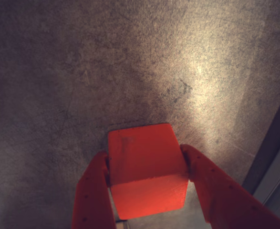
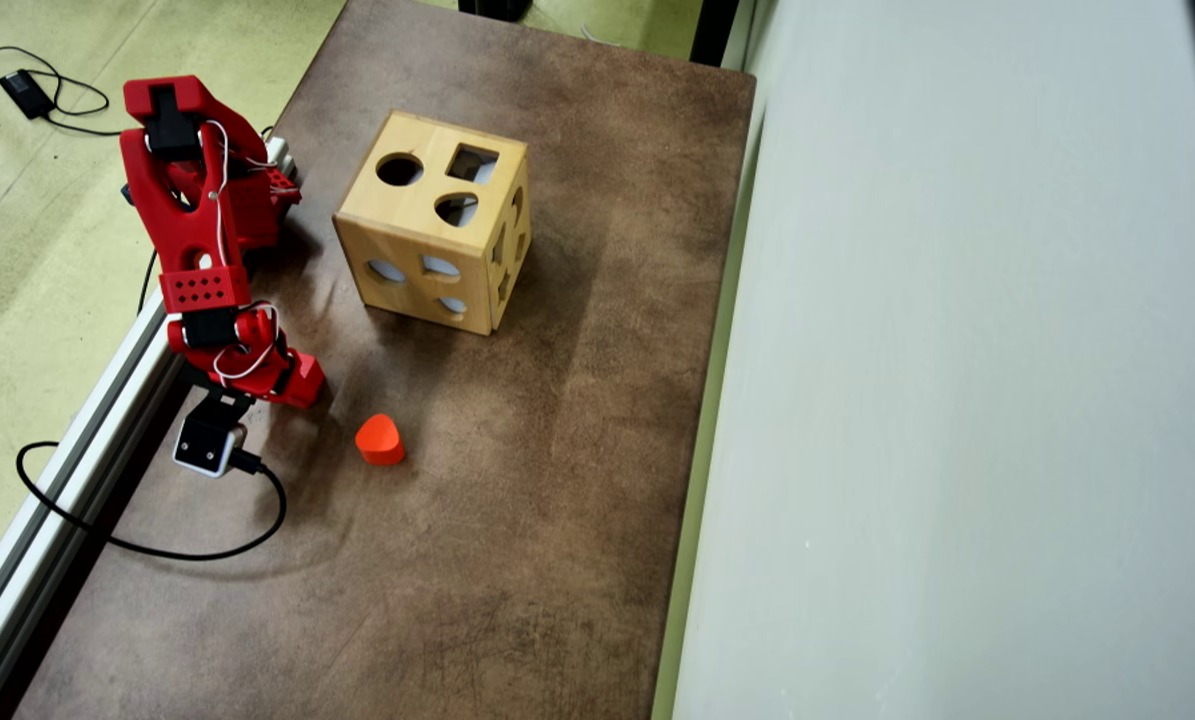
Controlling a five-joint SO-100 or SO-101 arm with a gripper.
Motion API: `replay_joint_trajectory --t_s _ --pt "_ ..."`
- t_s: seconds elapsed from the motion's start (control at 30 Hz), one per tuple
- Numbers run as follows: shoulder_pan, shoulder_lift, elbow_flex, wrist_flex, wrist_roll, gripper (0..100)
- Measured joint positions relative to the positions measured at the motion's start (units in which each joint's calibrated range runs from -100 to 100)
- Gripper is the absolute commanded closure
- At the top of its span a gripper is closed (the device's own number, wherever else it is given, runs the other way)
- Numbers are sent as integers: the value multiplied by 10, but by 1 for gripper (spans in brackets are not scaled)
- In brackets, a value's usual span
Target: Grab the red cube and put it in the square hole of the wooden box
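In the wrist view the red cube (image 1: pixel 147 171) sits squarely between my two red fingers, which press on its left and right faces, so my gripper (image 1: pixel 144 155) is shut on it above the brown tabletop. In the overhead view my gripper (image 2: pixel 297 385) is at the table's left side and the cube is hidden beneath it. The wooden box (image 2: pixel 432 235) stands up and to the right of the gripper, well apart from it. Its square hole (image 2: pixel 472 163) is in the top face, beside a round cutout.
An orange-red rounded triangular block (image 2: pixel 379 440) lies just right of the gripper. A metal rail (image 2: pixel 77 450) runs along the table's left edge, with a black cable (image 2: pixel 197 550) looping over the table. A pale wall (image 2: pixel 957 400) borders the right side.
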State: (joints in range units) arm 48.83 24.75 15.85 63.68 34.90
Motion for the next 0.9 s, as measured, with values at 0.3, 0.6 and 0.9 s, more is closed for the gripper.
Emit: replay_joint_trajectory --t_s 0.3,0.6,0.9 --pt "0 -45 0 34 0 98" --pt "0 -148 0 200 0 98" --pt "-19 -282 0 324 0 98"
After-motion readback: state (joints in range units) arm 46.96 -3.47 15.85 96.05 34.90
